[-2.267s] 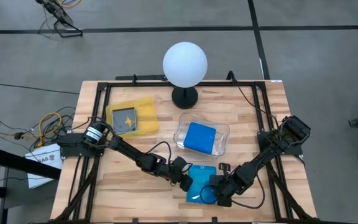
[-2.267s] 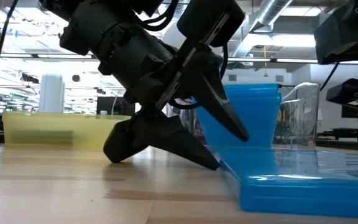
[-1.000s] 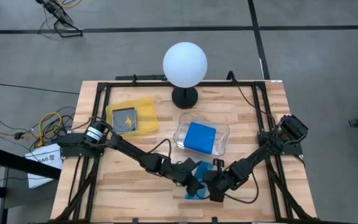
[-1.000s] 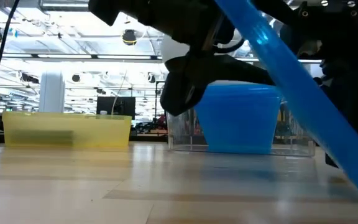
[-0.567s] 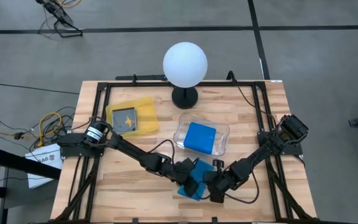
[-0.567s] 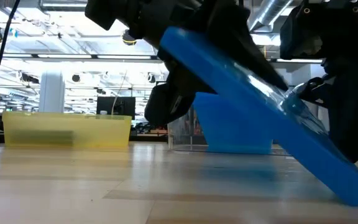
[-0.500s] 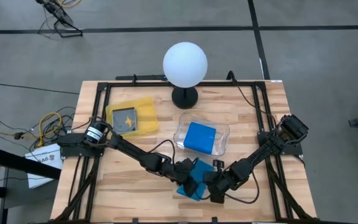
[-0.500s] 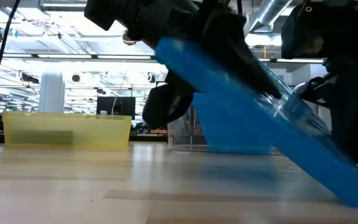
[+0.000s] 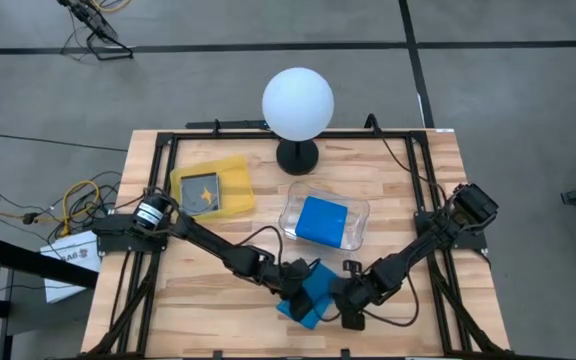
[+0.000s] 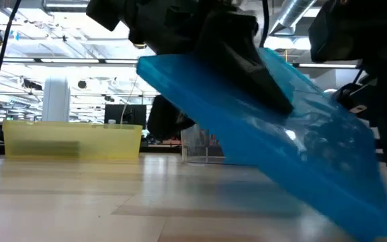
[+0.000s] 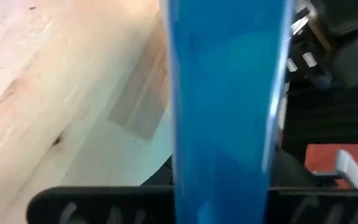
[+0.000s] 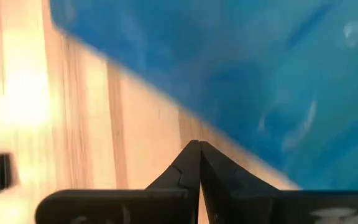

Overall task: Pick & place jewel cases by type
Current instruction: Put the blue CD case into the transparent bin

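Now my left end effector has closed on the blue jewel case; a second ago its fingers stood wide beside it. The case has swung from a steep lean to a flatter tilt, raised off the counter near the front edge, its lower edge toward my right end effector. That one is shut and empty, its tips pressed together just beside the case. The clear tray at mid-counter holds another blue case. The yellow tray at the back left holds a dark case. I can read no writing anywhere.
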Controlling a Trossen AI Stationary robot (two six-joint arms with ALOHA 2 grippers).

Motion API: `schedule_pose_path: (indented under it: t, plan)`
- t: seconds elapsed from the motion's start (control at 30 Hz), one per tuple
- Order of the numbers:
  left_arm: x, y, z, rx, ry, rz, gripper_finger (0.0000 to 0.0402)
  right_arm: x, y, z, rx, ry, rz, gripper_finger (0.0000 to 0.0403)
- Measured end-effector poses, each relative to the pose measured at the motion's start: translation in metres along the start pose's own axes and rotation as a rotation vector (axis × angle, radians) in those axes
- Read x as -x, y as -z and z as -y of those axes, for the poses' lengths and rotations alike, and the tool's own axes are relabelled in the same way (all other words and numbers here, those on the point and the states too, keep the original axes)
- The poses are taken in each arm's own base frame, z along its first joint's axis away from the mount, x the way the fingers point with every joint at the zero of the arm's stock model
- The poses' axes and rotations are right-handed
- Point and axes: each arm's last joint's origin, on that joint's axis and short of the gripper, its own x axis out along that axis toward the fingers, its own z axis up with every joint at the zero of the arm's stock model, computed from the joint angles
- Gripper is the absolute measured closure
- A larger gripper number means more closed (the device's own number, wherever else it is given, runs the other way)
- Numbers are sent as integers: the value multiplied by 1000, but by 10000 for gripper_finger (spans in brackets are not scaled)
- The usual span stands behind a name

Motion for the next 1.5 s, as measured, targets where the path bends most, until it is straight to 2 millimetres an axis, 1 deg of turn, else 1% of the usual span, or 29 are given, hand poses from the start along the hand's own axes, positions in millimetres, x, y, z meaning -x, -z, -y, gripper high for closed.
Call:
schedule_pose_path:
  t: [0.17,0.27,0.4,0.6,0.77,0.93,1.0,1.17,1.27,1.33,1.4,1.43,1.5]
  plan:
    - [11,0,1,-45,-50,-19,397,15,6,-7,3,-17,2,403]
    - [19,0,3,-66,-83,-28,397,30,10,-11,24,-27,14,403]
    - [35,0,6,-102,-153,-19,397,53,19,-15,58,1,56,403]
    - [66,2,13,-184,-277,21,397,86,32,-11,25,105,120,403]
    - [99,-1,25,-253,-338,101,398,104,42,-4,-33,193,162,403]
    - [128,0,38,-345,-363,185,398,115,47,-1,-54,226,202,403]
    - [138,1,44,-423,-370,220,398,117,48,0,-56,242,214,403]
    - [157,9,57,-772,-385,215,399,118,49,2,-36,288,230,403]
    - [161,16,62,-993,-393,182,399,118,50,5,-26,323,219,403]
    - [161,20,65,-1109,-408,168,399,119,51,6,-20,334,210,403]
    - [162,22,66,-1118,-432,188,399,119,51,7,-21,334,209,403]
    - [162,22,67,-1078,-430,205,398,119,51,7,-27,334,210,403]
    - [162,20,67,-935,-411,241,394,118,51,7,-39,333,212,403]
